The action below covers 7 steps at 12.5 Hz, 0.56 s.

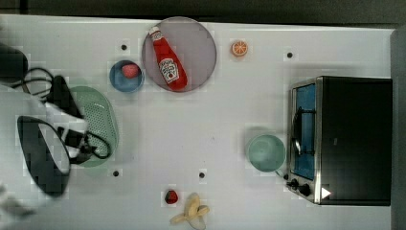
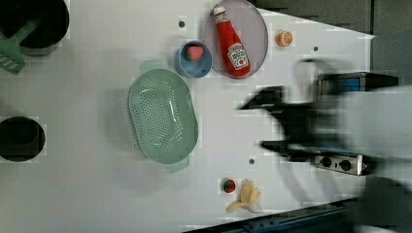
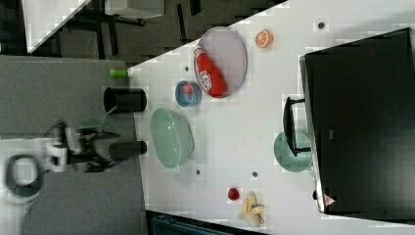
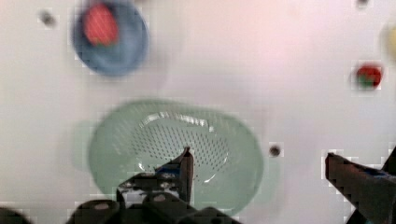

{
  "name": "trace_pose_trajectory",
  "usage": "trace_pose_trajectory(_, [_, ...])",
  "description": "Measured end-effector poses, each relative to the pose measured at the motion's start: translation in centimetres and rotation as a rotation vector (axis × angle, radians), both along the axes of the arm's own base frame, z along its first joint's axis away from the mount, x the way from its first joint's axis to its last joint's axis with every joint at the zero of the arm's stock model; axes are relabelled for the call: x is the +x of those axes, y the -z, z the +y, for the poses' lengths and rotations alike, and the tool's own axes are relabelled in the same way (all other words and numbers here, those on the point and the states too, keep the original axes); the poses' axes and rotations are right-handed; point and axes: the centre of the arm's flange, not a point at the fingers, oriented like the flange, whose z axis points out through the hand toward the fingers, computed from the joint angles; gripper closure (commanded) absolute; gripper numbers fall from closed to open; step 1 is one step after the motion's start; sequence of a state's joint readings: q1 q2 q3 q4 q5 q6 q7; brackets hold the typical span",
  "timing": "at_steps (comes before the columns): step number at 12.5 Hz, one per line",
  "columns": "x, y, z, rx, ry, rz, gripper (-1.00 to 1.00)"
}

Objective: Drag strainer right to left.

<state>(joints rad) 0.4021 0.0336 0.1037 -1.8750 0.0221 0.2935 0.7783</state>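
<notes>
Top view: the pale green strainer (image 1: 98, 125) is lying on the white table (image 1: 191, 124) near the top view's left edge, partly under the arm.

Left view: the strainer (image 2: 163, 118) is sitting beside a blue bowl (image 2: 194, 59); the gripper (image 2: 262, 124) is blurring at the left view's right, apart from it.

Wrist view: the gripper (image 4: 259, 168) is hanging above the strainer (image 4: 173, 144), its fingers spread wide and holding nothing.
</notes>
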Motion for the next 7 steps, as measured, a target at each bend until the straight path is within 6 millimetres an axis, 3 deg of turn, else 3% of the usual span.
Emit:
trace_pose_trajectory(2, [-0.2,-8.3,-7.7,0.04,-0.04,-0.081,-1.0])
trace_pose_trajectory(3, [-0.2,-11.0,-12.1,0.05,-0.048,-0.121,-1.0])
trace_pose_trajectory(5, [0.1,-13.5,-21.2,0.059,-0.022,-0.148,-1.0])
trace_pose_trajectory(7, [0.7,-12.5,-29.5,0.015,-0.002,-0.116,-1.0])
